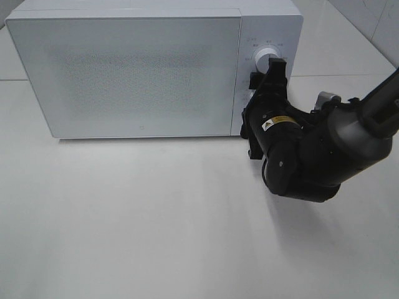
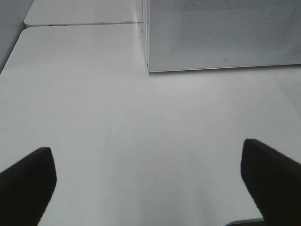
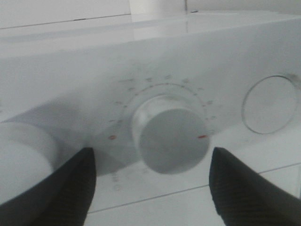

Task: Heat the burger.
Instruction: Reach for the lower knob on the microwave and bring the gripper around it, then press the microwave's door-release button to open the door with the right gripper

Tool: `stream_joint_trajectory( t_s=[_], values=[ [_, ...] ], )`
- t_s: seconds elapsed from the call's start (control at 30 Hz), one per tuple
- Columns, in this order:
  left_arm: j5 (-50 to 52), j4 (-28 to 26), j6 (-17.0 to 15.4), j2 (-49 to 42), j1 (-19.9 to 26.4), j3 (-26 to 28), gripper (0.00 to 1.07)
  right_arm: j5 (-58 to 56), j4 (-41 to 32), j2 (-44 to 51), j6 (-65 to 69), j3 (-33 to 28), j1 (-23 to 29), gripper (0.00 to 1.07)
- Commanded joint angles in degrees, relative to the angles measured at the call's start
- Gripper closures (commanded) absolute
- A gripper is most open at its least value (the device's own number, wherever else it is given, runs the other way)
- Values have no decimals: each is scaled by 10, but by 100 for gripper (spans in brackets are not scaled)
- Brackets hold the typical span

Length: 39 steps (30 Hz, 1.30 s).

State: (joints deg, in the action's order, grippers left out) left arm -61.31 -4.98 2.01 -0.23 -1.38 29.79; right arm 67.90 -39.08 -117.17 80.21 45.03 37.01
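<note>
Right gripper [image 3: 151, 153] is at the microwave [image 1: 137, 68] panel, two o'clock on the table [image 1: 156, 218], with its jaws spread either side of the dial [image 3: 169, 139] and clear of it. The door's shut. Left gripper [image 2: 146, 148] hangs over the table with its jaws wide apart, holding nothing. The burger is hidden in every view, so I can't tell where it is.

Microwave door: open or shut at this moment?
Shut. In the exterior high view the microwave door sits flush with the control panel, with no gap along its edge. Its frosted front hides whatever is inside.
</note>
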Motion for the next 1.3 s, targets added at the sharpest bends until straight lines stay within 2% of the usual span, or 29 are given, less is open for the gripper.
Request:
stream_joint_trajectory(
  t_s=[0.03,0.13,0.33,0.53,0.67,0.73,0.83,0.9,1.0,1.1,1.2,1.27,1.3],
  values=[
    [2,-3,-1,-9,2,-2,7,44,26,21,-28,-13,-9,38],
    [2,-3,-1,-9,2,-2,7,23,45,39,-42,-35,-9,38],
    [2,-3,-1,-9,2,-2,7,-95,81,89,-106,-84,-9,38],
    [2,-3,-1,-9,2,-2,7,-213,129,162,-252,-121,-10,38],
    [2,-3,-1,-9,2,-2,7,-280,132,198,-348,-121,-10,38],
    [2,-3,-1,-9,2,-2,7,-354,131,239,-474,-120,-10,38],
    [2,-3,-1,-9,2,-2,7,-371,131,246,-508,-120,-10,38],
    [2,-3,-1,-9,2,-2,7,-442,132,276,-634,-119,-21,38],
    [2,-3,-1,-9,2,-2,7,-464,132,281,-655,-116,-26,38],
    [2,-3,-1,-9,2,-2,7,-582,133,313,-780,-91,-63,38],
    [2,-3,-1,-9,2,-2,7,-600,133,319,-802,-84,-69,38],
    [2,-3,-1,-9,2,-2,7,-686,148,344,-861,-67,-91,38],
    [2,-3,-1,-9,2,-2,7,-686,148,344,-861,-67,-91,38]
  ],
)
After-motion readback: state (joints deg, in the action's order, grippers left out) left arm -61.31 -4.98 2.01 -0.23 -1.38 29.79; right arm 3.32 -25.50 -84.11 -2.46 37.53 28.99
